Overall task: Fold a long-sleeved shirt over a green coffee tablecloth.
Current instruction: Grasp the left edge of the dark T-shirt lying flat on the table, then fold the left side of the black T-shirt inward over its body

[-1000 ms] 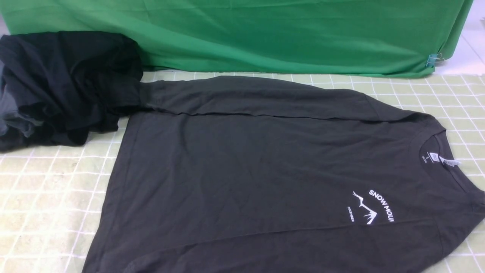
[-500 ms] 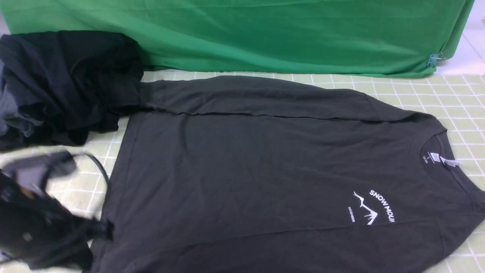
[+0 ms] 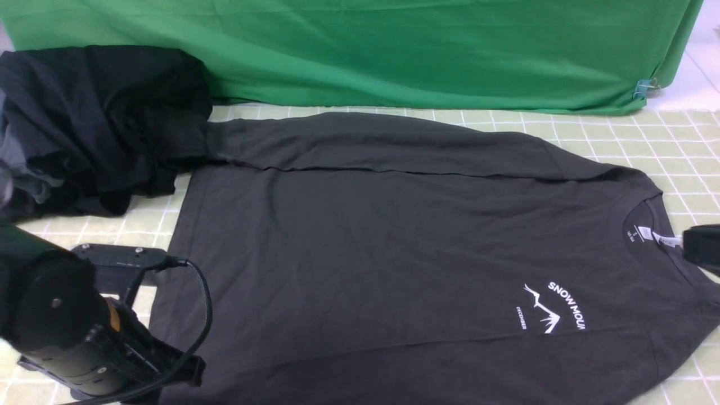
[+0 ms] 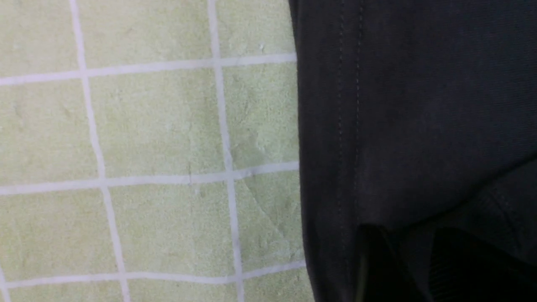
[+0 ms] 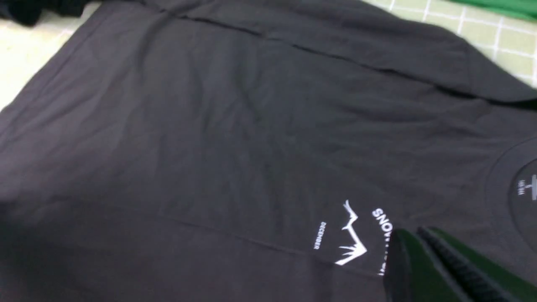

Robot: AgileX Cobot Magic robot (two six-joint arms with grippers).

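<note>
Holding the left end effector [image 4: 409, 247] low over the long-sleeved shirt [image 3: 394, 242], near the hem, with fingers apart and grey fabric showing between; cannot tell whether touching it. Holding the right end effector [image 5: 415, 233] with fingers together over the shirt, seen in the right wrist view against the fabric near the white mountain logo [image 5: 352, 235]; in the front view, showing only a dark part of the right arm [image 3: 703, 250] at the edge, near the neck tag [image 3: 667, 240].

Lying spread beneath the left end effector and extending to its right: the charcoal shirt, front up, hem toward that end effector and round collar well apart from it. Running along the shirt's far side, beyond both end effectors: one sleeve [image 3: 382, 140], laid lengthwise. Under the shirt, and beside its hem near the left end effector: the green coffee tablecloth [image 4: 159, 126], gridded in white. Heaped farther ahead of the left end effector, touching the sleeve's cuff end: dark garments [image 3: 101, 118]. Hanging beyond everything: a green drape [image 3: 394, 56].
</note>
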